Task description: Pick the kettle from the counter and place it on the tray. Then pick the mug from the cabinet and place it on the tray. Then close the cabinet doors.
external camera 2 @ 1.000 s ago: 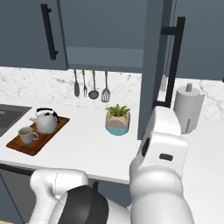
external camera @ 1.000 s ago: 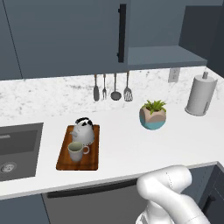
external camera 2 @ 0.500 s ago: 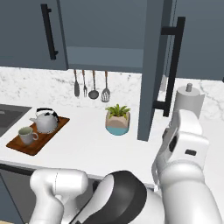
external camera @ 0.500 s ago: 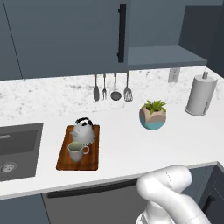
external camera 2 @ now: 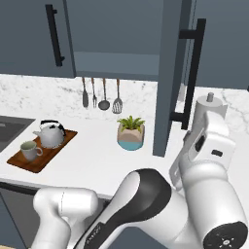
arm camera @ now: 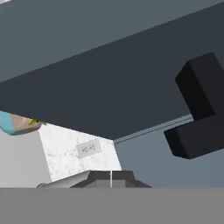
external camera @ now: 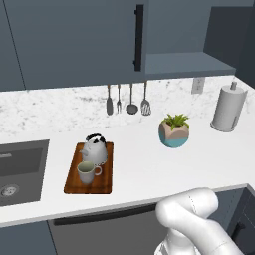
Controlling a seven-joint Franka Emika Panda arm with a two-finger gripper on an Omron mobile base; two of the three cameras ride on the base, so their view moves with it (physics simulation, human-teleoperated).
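The silver-grey kettle (external camera: 94, 148) and the pale mug (external camera: 86, 172) both stand on the reddish-brown tray (external camera: 102, 183) on the white counter (external camera: 149, 169). The cabinet (external camera: 184, 63) stands open on its right half. Its left door (external camera: 74, 40) is shut against the frame. The right door (external camera 2: 170, 78) swings out edge-on, with its black bar handle (external camera 2: 192, 73) facing right. My white hand (external camera 2: 210, 138) hovers just right of that handle's lower end. In the hand view my gripper (arm camera: 111, 178) is shut on nothing, close under the door panel (arm camera: 109, 83) and its handle mount (arm camera: 199, 109).
A teal-and-tan plant pot (external camera: 174, 132) sits mid-counter. A grey paper towel roll (external camera: 228, 107) stands at the far right, behind the open door in the right base view. Utensils (external camera: 127, 99) hang on the backsplash. A dark sink (external camera: 20, 167) lies left of the tray.
My arm has swung right and a little up, bringing the hand beside the open right door's handle. The kettle, mug, tray and both doors look unmoved.
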